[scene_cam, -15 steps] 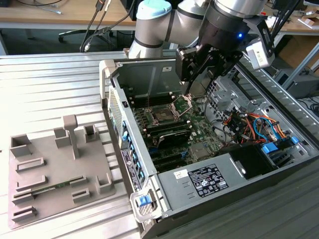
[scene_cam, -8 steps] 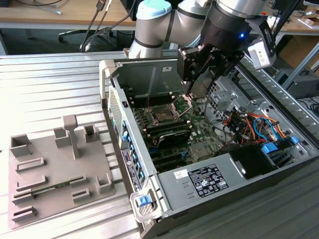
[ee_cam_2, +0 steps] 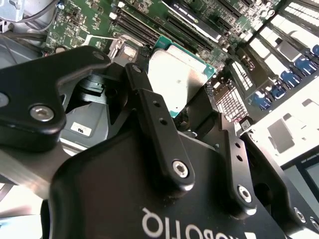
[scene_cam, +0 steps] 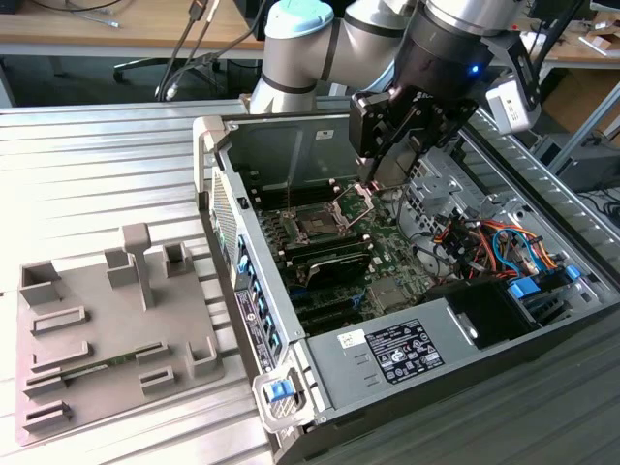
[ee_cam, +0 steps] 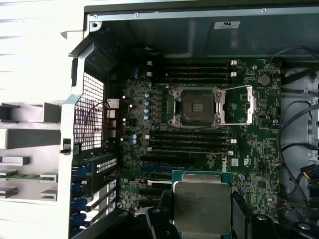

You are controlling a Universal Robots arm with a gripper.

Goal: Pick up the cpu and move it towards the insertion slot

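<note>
The ribbed grey metal counter (scene_cam: 97,174) carries an open computer case (scene_cam: 407,291) of dull sheet steel, lying on its side beneath the hand, and a grey plastic fixture tray (scene_cam: 107,329) with square-walled pockets and upright posts, well off toward the exterior view's left of the hand. Inside the case lies a green motherboard (ee_cam: 149,124), densely studded with small components and crossed by long narrow black memory slots (ee_cam: 192,142). The black, matt, bolted hand (scene_cam: 373,179) hangs over the board's interior, just above and beside the insertion slot (ee_cam: 197,107), a square dark socket in a bright silver frame, its hinged bracket (ee_cam: 238,104) swung open to one side. The hand is clenched on the cpu (ee_cam: 202,206): in both wrist views its black fingers (ee_cam_2: 149,107) press the chip's opposite edges. The cpu (ee_cam_2: 174,79) is a thin flat square with a smooth silvery-white metal lid and a green rim, held clear of the board and apart from the slot, not yet over it in the first wrist view.
</note>
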